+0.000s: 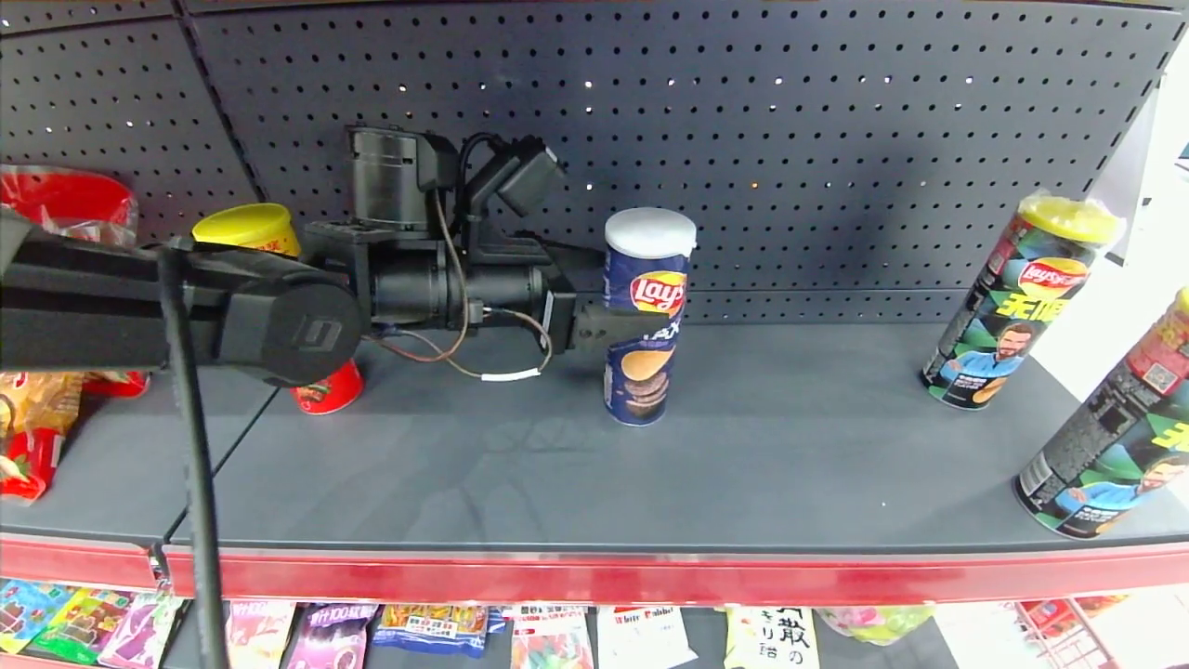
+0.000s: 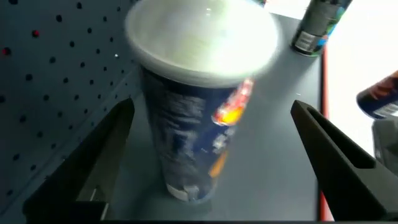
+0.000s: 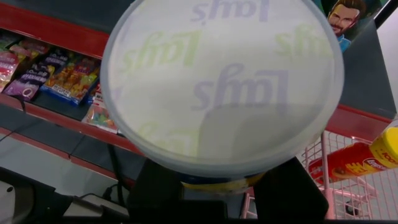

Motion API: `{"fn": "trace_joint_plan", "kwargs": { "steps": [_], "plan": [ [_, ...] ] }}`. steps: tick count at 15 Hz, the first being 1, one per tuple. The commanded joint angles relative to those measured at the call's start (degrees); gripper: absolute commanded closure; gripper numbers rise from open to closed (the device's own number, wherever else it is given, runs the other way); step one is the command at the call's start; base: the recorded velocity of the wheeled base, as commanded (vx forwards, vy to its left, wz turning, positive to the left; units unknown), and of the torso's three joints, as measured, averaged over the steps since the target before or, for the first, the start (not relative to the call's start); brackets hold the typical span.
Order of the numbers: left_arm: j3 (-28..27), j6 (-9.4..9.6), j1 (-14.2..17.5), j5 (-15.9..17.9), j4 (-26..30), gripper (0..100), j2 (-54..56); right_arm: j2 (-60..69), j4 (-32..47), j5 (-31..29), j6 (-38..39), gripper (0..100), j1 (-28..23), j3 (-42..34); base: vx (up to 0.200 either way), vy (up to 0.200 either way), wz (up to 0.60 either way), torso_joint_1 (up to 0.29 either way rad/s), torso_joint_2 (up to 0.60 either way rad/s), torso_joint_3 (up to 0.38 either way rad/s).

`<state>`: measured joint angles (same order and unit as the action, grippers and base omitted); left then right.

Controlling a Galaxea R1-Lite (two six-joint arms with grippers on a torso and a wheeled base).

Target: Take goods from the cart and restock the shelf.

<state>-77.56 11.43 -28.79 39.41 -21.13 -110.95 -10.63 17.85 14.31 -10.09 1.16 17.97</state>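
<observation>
A blue chips can [image 1: 646, 316] with a white lid stands upright mid-shelf on the grey shelf board [image 1: 790, 446]. My left gripper [image 1: 624, 325] reaches in from the left and stands open around it. In the left wrist view the can [image 2: 199, 124] sits between the two fingers [image 2: 93, 168] with a gap on each side. My right gripper [image 3: 224, 196] is shut on another chips can, whose pale lid [image 3: 224, 81] is close to the camera. A tilted black-and-green can [image 1: 1110, 437] shows at the shelf's right end.
A black-and-green can [image 1: 1012, 307] stands at the back right. A yellow-lidded red can [image 1: 279, 279] and snack bags [image 1: 37, 409] are behind and left of my left arm. The red shelf lip [image 1: 650, 576] runs along the front. A pink wire cart [image 3: 348, 168] holds a red can [image 3: 360, 162].
</observation>
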Motion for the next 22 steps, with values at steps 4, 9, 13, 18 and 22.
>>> {"fn": "trace_joint_plan", "kwargs": {
  "steps": [4, 9, 13, 18, 22],
  "plan": [
    [-5.41, -0.10, -0.74, -0.21, 0.74, 0, -4.98, 0.00, 0.08, 0.01, -0.01, 100, 0.07, -0.39, 0.000, 0.000, 0.00, 0.000, 0.00, 0.000],
    [-8.31, -0.10, -1.44, -0.21, 3.55, 0, -6.65, 0.17, 0.17, 0.01, -0.01, 100, 0.07, -0.57, 0.000, 0.000, 0.00, 0.000, 0.00, 0.000],
    [-9.10, -0.10, -1.70, -0.21, 3.72, 100, -7.27, 0.17, 0.17, 0.01, 0.07, 100, 0.07, -0.57, 0.000, 0.000, 0.00, 0.000, 0.00, 0.000],
    [-7.87, -0.01, -2.14, 0.05, 3.81, 100, -6.83, 0.26, 0.17, 0.01, 0.25, 100, 0.07, -0.57, 0.000, 0.000, 0.00, 0.000, 0.00, 0.000],
    [-2.07, 0.08, -1.79, 2.69, 3.90, 100, -1.47, 0.26, 0.08, 0.01, 0.25, 100, 0.07, -0.48, 0.000, 0.000, 0.00, 0.000, 0.00, 0.000]
  ]
}}
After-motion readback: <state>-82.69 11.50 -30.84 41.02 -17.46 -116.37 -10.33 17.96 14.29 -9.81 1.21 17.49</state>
